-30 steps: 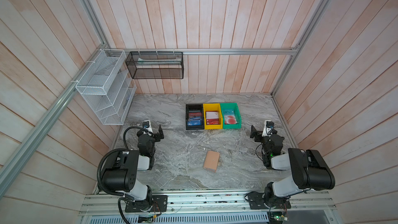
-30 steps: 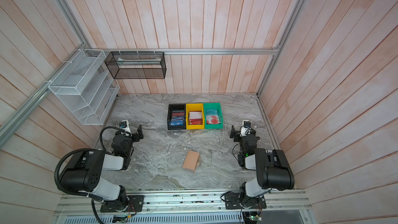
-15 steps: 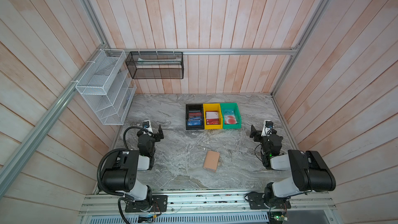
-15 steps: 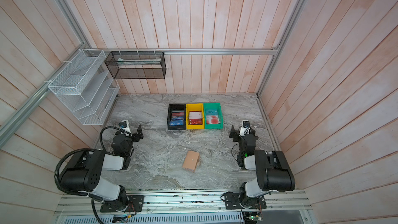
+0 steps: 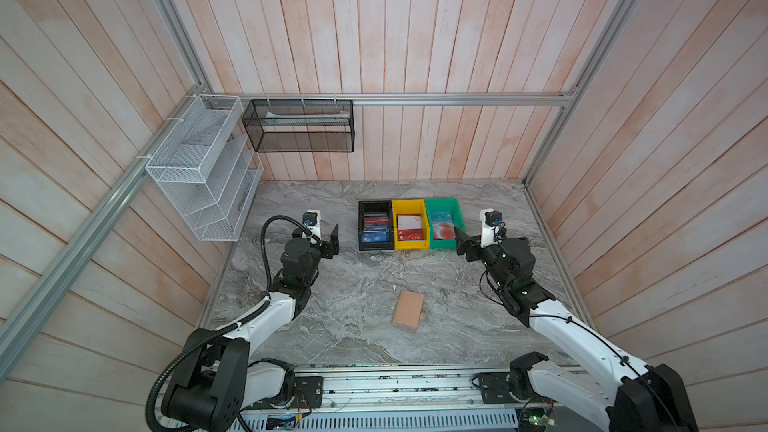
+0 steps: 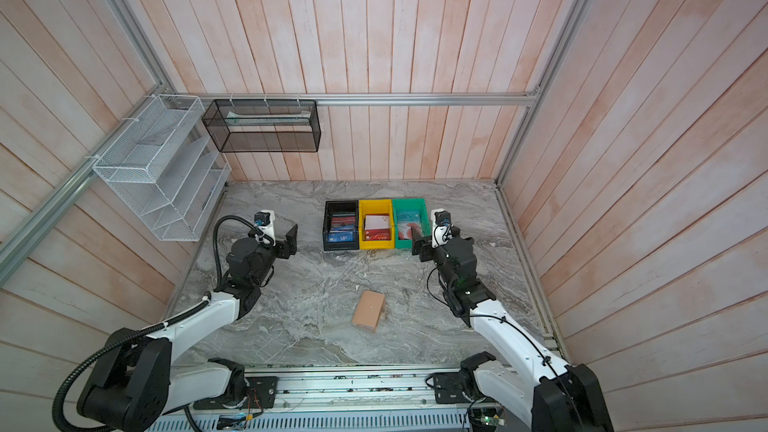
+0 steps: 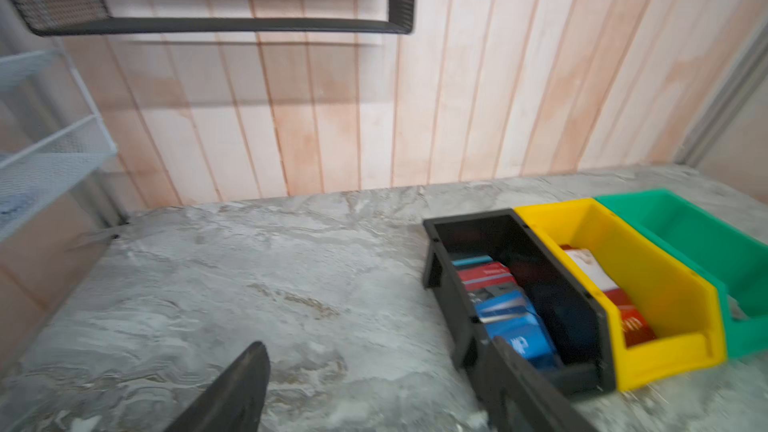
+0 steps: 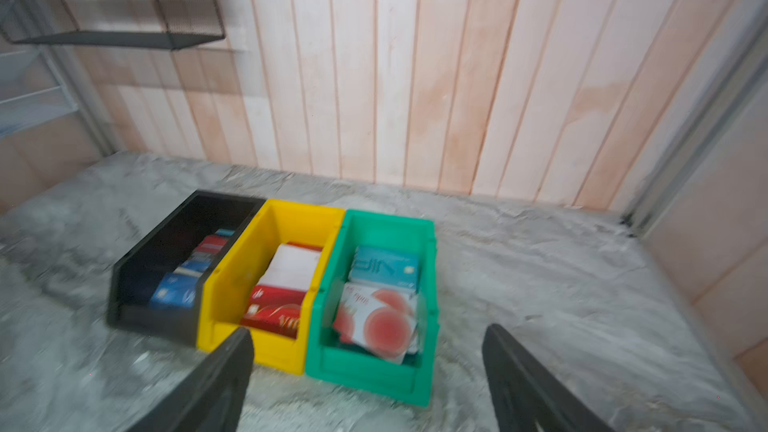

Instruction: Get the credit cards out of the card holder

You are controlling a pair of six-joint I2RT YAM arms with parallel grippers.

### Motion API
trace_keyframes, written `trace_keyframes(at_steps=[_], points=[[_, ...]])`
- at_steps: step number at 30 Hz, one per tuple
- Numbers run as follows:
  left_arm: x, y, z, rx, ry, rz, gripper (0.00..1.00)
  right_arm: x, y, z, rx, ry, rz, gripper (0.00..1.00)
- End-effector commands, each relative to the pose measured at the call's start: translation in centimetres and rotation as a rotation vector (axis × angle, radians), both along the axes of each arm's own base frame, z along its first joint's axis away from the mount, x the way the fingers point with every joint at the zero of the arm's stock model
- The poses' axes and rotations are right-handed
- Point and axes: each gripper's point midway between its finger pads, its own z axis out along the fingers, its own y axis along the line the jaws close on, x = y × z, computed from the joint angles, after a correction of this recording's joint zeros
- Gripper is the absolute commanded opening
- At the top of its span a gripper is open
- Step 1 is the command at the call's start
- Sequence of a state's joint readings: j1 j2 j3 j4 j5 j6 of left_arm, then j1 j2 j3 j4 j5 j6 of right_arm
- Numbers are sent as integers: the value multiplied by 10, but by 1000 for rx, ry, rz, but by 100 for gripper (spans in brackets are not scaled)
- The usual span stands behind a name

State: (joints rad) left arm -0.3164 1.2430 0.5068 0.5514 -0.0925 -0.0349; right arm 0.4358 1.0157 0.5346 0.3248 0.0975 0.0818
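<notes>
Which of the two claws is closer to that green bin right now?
Right. The right gripper hangs just by the green bin's near corner; the left gripper sits beyond the black bin, at the row's far end.

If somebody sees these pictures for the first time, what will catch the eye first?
First the black bin, yellow bin and green bin in a row at the back of the marble table, each holding colourful cards. Next the tan card holder, lying closed and alone nearer the front. The left gripper and right gripper hang open on either side of the bins.
</notes>
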Motion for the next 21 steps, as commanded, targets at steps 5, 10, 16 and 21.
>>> trace_keyframes(at_steps=[5,10,16,21], points=[[-41,-53,-44,-88,171,-60,75,-52,28,-91,-38,439,39,75],[-61,-83,-73,-118,282,-90,72,-68,43,-122,-110,553,83,59],[-78,-103,-99,-206,394,-90,70,-79,48,-146,-147,648,120,53],[-93,-124,-124,-239,520,-137,66,-92,48,-164,-154,741,125,48]])
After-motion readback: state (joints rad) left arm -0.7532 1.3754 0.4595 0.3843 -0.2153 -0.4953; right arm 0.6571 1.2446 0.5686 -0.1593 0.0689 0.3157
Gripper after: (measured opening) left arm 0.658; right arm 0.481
